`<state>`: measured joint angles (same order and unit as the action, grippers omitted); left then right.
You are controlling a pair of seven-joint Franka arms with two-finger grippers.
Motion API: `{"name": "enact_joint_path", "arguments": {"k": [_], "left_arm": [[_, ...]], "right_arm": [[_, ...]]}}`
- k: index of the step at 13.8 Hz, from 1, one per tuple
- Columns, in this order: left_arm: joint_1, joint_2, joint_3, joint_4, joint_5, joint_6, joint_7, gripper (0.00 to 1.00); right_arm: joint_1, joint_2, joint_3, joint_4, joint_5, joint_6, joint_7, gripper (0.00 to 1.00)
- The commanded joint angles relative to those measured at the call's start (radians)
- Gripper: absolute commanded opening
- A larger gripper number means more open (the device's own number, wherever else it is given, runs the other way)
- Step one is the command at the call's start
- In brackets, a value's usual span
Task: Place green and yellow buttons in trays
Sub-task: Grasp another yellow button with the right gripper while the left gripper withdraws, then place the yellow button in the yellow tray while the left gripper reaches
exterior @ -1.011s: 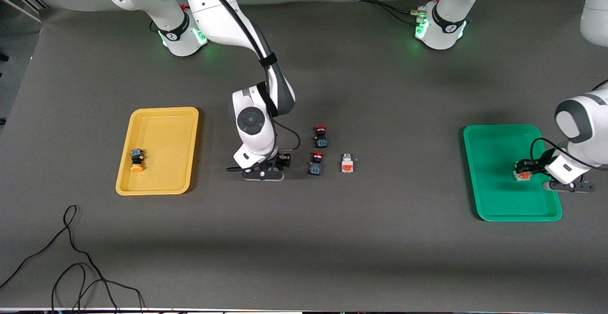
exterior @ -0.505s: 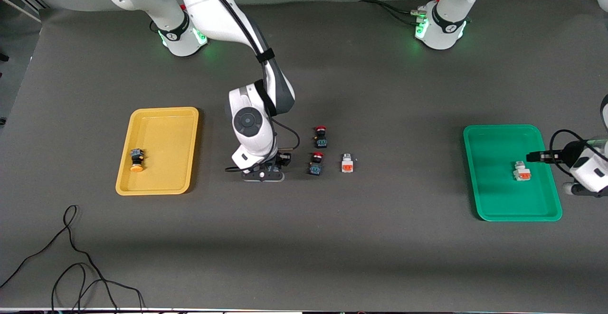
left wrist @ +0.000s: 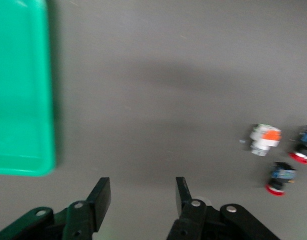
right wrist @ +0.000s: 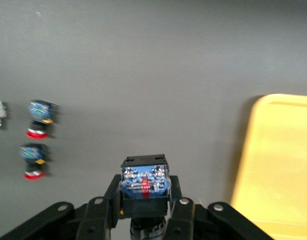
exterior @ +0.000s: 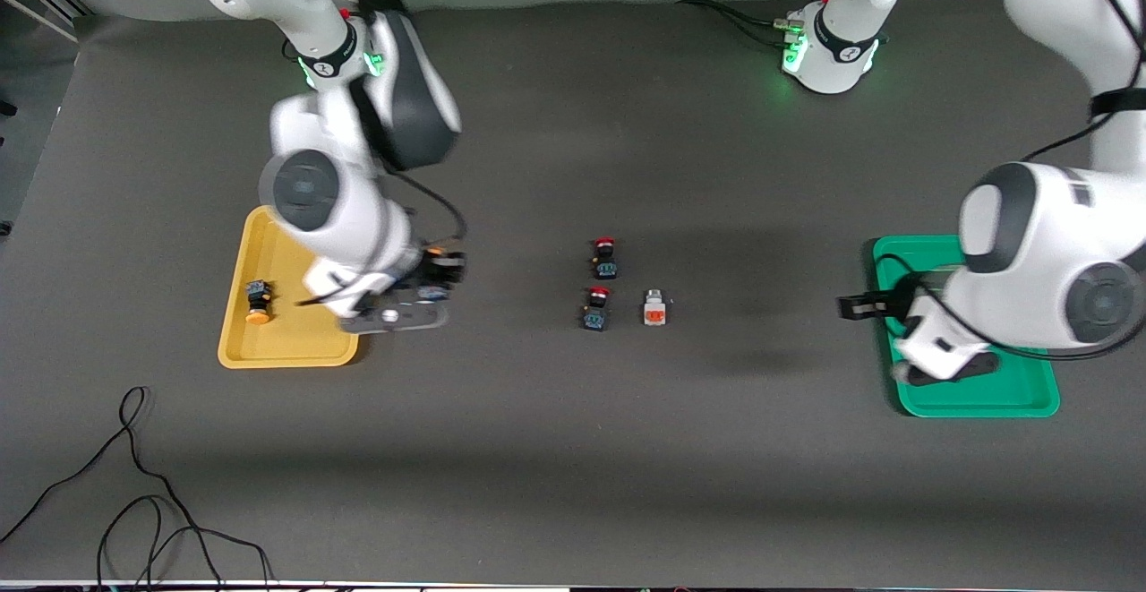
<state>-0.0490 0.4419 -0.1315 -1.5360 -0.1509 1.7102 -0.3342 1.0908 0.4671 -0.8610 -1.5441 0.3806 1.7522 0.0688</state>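
My right gripper [exterior: 436,277] is shut on a dark-bodied button [right wrist: 144,184] with a blue terminal face; its cap is hidden. It hangs over the table beside the yellow tray [exterior: 246,346], which also shows in the right wrist view [right wrist: 281,165]. A yellow-capped button [exterior: 258,301] lies in that tray. A white button with an orange face [exterior: 654,307] lies mid-table and shows in the left wrist view [left wrist: 264,139]. My left gripper [exterior: 858,306] is open and empty [left wrist: 142,192], over the table at the green tray's [exterior: 985,399] edge. My left arm hides the button in the green tray.
Two dark red-capped switches [exterior: 605,258] [exterior: 595,308] lie beside the white button, toward the right arm's end. Black cables [exterior: 134,484] trail over the table's near corner at the right arm's end.
My right gripper rose off the table with the dark button and moved toward the yellow tray. My left gripper let go of a white button in the green tray and moved out over its edge.
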Motion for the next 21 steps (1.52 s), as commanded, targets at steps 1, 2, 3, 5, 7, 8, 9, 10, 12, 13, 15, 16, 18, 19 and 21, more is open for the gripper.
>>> {"name": "enact_joint_path", "arguments": {"k": [1, 2, 3, 5, 7, 8, 9, 10, 12, 13, 15, 16, 18, 19, 21], "left_arm": [[-0.095, 0.026, 0.02, 0.034, -0.038, 0.038, -0.152, 0.63], [-0.136, 0.038, 0.021, 0.033, -0.038, 0.067, -0.201, 0.65], [-0.172, 0.052, 0.021, 0.033, -0.036, 0.094, -0.25, 0.66], [-0.236, 0.089, 0.021, 0.03, -0.024, 0.156, -0.308, 0.71], [-0.278, 0.125, 0.021, 0.03, -0.024, 0.201, -0.312, 0.77], [-0.288, 0.141, 0.021, 0.028, -0.022, 0.212, -0.312, 0.8], [-0.302, 0.155, 0.021, 0.028, -0.022, 0.221, -0.31, 0.83], [-0.322, 0.167, 0.021, 0.028, -0.021, 0.235, -0.307, 0.86], [-0.363, 0.198, 0.021, 0.025, -0.015, 0.288, -0.309, 0.97], [-0.379, 0.217, 0.021, 0.025, -0.015, 0.317, -0.309, 0.97], [-0.393, 0.242, 0.021, 0.024, -0.015, 0.359, -0.309, 0.97], [-0.405, 0.254, 0.021, 0.022, -0.013, 0.382, -0.307, 0.97], [-0.414, 0.274, 0.023, 0.011, 0.034, 0.423, -0.304, 0.97], [-0.426, 0.284, 0.023, 0.004, 0.066, 0.436, -0.296, 0.97], [-0.434, 0.297, 0.021, 0.001, 0.12, 0.444, -0.292, 0.96]], "right_arm": [[0.014, -0.117, -0.14, -0.157, -0.048, -0.005, -0.258, 0.13], [0.012, -0.126, -0.201, -0.187, -0.048, -0.004, -0.347, 0.13], [0.014, -0.124, -0.252, -0.223, -0.048, 0.006, -0.425, 0.12], [0.0, -0.119, -0.283, -0.298, -0.048, 0.062, -0.478, 0.11], [-0.003, -0.114, -0.28, -0.429, -0.031, 0.224, -0.481, 0.11], [-0.003, -0.105, -0.27, -0.498, -0.007, 0.315, -0.484, 0.11], [-0.003, -0.082, -0.263, -0.548, 0.039, 0.382, -0.497, 0.11], [-0.003, -0.043, -0.239, -0.576, 0.11, 0.433, -0.516, 0.11], [-0.018, 0.077, -0.202, -0.576, 0.248, 0.457, -0.578, 0.11], [-0.023, 0.111, -0.194, -0.576, 0.312, 0.458, -0.624, 0.11], [-0.049, 0.178, -0.175, -0.571, 0.392, 0.458, -0.702, 0.11], [-0.06, 0.192, -0.168, -0.571, 0.405, 0.458, -0.719, 0.11], [-0.072, 0.197, -0.168, -0.564, 0.406, 0.458, -0.724, 0.13], [-0.072, 0.199, -0.168, -0.562, 0.406, 0.457, -0.716, 0.37], [-0.072, 0.199, -0.168, -0.561, 0.406, 0.449, -0.708, 0.82]]}}
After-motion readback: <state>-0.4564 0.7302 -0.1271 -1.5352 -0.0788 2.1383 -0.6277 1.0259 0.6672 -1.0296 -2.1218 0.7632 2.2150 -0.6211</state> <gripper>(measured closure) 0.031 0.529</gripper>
